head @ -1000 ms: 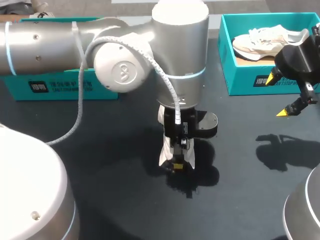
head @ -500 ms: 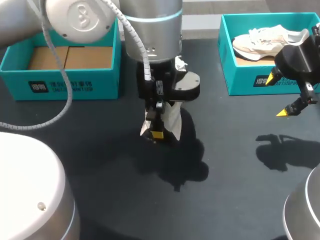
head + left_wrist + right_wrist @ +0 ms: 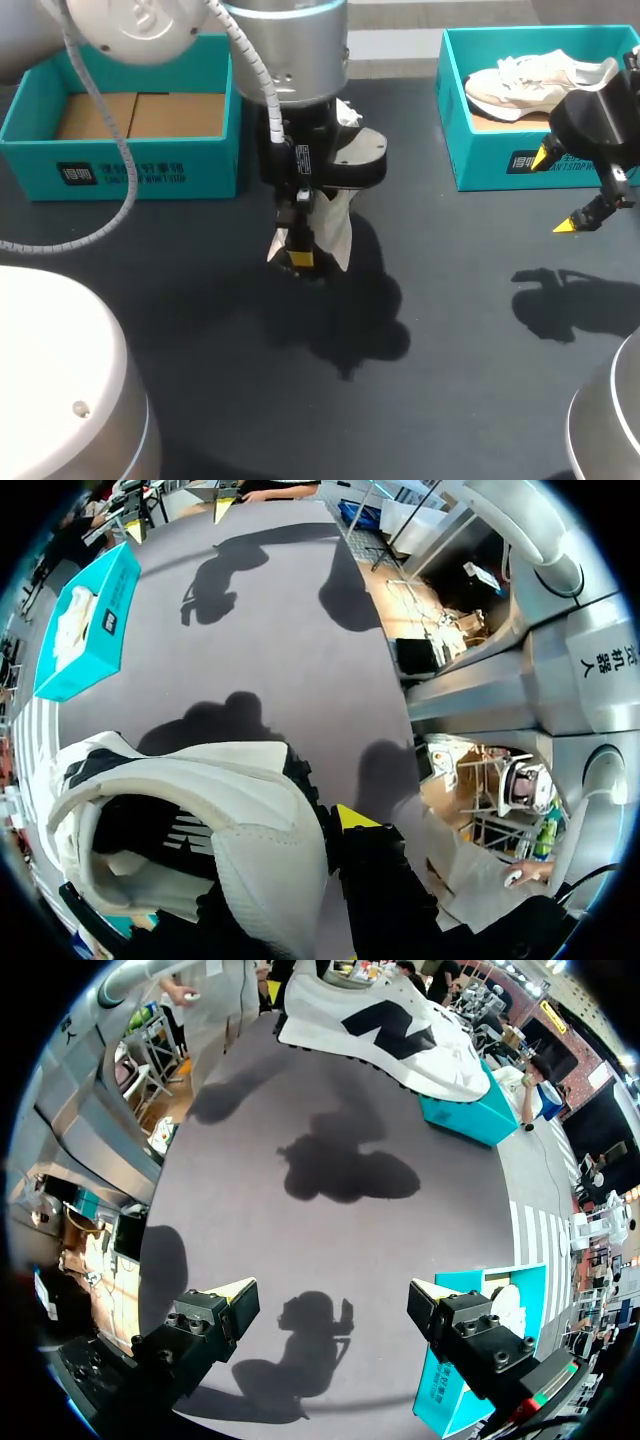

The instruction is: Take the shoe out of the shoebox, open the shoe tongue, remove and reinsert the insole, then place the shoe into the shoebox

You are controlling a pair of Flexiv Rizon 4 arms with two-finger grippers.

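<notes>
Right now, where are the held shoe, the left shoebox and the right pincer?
held shoe (image 3: 336, 228), head view, on its white lower end.
left shoebox (image 3: 200, 168), head view, on its teal front wall.
right pincer (image 3: 556, 190), head view, midway between its yellow tips.

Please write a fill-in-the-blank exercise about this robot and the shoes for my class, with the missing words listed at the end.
1. The left gripper holds a white shoe in the air over the dark ____.
2. The fingers of the right gripper stand ____, with nothing between them.
3. The second shoe lies in the shoebox on the robot's ____ side.
Missing words: table; open; right.
</notes>
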